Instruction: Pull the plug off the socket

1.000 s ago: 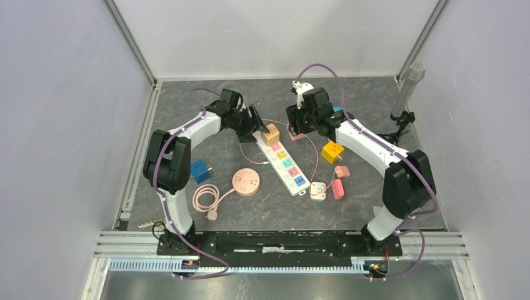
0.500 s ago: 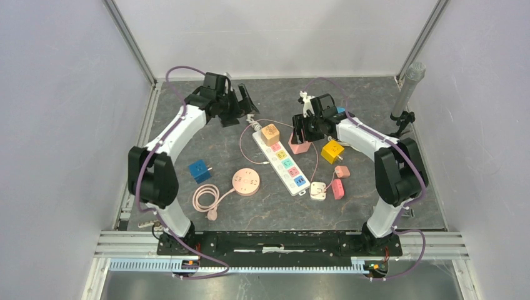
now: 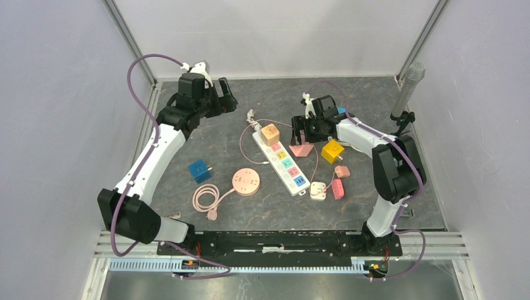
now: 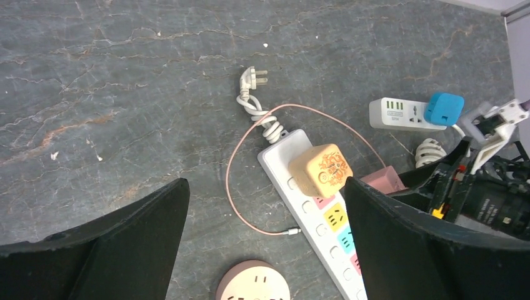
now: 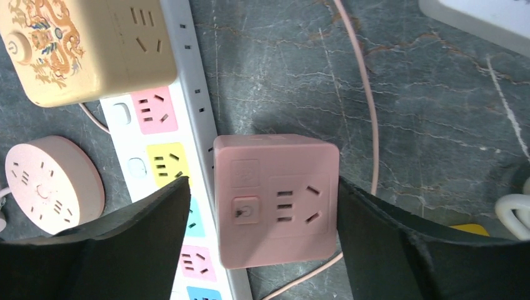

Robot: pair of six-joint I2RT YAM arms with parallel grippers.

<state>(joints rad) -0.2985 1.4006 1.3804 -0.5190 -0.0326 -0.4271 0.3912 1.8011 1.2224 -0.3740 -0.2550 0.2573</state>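
A white power strip [image 3: 284,164] lies on the table's middle, with a beige cube plug [image 3: 270,134] seated in its far end. A pink cube socket [image 3: 302,149] rests on the table against the strip's right side. My right gripper [image 3: 304,132] hangs over it. In the right wrist view the pink cube [image 5: 275,200] sits between my open fingers [image 5: 262,184], the right one at its side. The beige cube [image 5: 81,44] is at upper left. My left gripper [image 3: 220,100] is open and empty, raised at the far left, looking down on the strip [image 4: 278,159].
A round pink socket [image 3: 245,182] with a coiled cable, a blue cube [image 3: 199,170], a yellow cube [image 3: 332,150], a white plug [image 3: 318,190] and small pink plugs [image 3: 338,187] lie around the strip. A white adaptor block with a blue plug [image 4: 412,112] lies at the back right.
My left arm has pulled back from the strip's far end to the far left. My right gripper has come down with the pink cube, which now rests beside the strip.
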